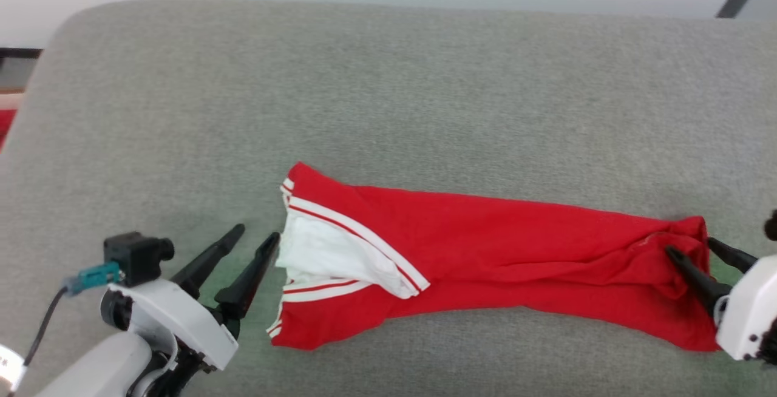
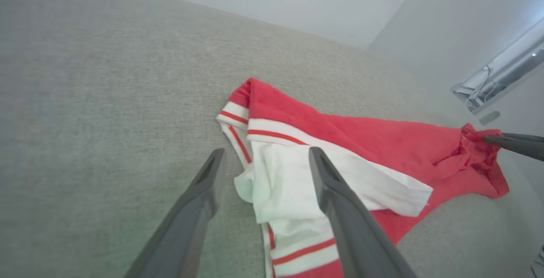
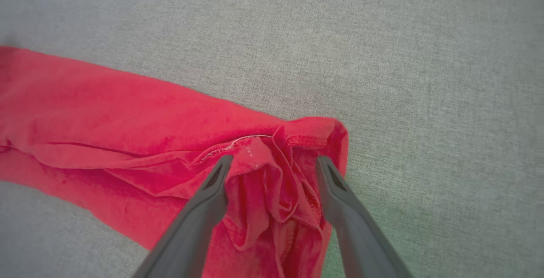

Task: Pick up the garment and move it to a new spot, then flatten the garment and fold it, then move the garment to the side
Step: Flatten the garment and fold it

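Observation:
The garment (image 1: 485,245), red with a white sleeve and red-and-white striped trim, lies stretched out lengthwise on the grey cushioned surface (image 1: 388,93). My left gripper (image 1: 258,234) stands open at the garment's left end. In the left wrist view the left gripper (image 2: 267,152) has the white sleeve (image 2: 289,184) lying loose between its fingers. My right gripper (image 1: 692,246) is open at the right end. The right wrist view shows the right gripper (image 3: 274,159) straddling the bunched red hem (image 3: 272,184), and its spread fingers do not pinch the hem. Any lettering is hidden.
The grey surface reaches far behind and to the left of the garment, its rounded far edge (image 1: 364,5) meeting a pale wall. A red patch (image 1: 5,124) shows past the left edge. A silvery duct (image 2: 501,74) lies off to the side.

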### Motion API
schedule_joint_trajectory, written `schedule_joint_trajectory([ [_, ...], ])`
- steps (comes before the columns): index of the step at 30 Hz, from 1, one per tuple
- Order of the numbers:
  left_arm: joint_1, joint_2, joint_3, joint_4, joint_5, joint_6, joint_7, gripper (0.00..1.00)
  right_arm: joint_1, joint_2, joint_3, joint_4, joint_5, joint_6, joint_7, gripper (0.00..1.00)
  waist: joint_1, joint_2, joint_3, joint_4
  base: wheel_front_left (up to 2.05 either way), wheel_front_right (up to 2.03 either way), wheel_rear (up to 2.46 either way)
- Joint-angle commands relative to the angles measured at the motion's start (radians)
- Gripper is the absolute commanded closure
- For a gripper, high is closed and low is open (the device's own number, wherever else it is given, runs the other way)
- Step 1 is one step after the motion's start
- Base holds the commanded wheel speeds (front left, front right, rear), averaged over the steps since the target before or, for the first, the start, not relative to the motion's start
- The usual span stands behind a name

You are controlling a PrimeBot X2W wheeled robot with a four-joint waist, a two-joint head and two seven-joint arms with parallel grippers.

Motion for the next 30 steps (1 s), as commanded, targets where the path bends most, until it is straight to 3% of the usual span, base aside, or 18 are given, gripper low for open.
schedule_joint_trajectory([
  [1,0.038,-0.026,0.050,0.011,0.024,0.002,0.001,0.00,0.025,0.001,-0.029,-0.007,0.005,-0.001,0.009,0.00,0.0000,0.0000,-0.019,0.031,0.00,0.00,0.00],
  [9,0.186,-0.168,0.281,0.029,0.169,0.002,0.001,0.00,0.108,0.026,-0.164,-0.025,0.025,-0.001,0.104,0.00,0.0000,0.0000,-0.030,0.088,0.00,0.00,0.00],
  [20,0.304,-0.328,0.567,-0.005,0.523,0.002,0.001,0.00,0.149,0.092,-0.345,-0.049,-0.024,-0.001,0.322,0.00,0.0000,0.0000,-0.032,0.126,0.00,0.00,0.00],
  [25,0.331,-0.371,0.626,-0.050,0.656,0.002,0.001,0.00,0.106,0.140,-0.399,-0.048,-0.083,-0.001,0.422,0.00,0.0000,0.0000,-0.023,0.130,0.00,0.00,0.00],
  [30,0.328,-0.392,0.634,-0.065,0.707,0.002,0.001,0.00,0.050,0.186,-0.424,-0.039,-0.129,-0.001,0.507,0.00,0.0000,0.0000,-0.004,0.131,0.00,0.00,0.00],
])
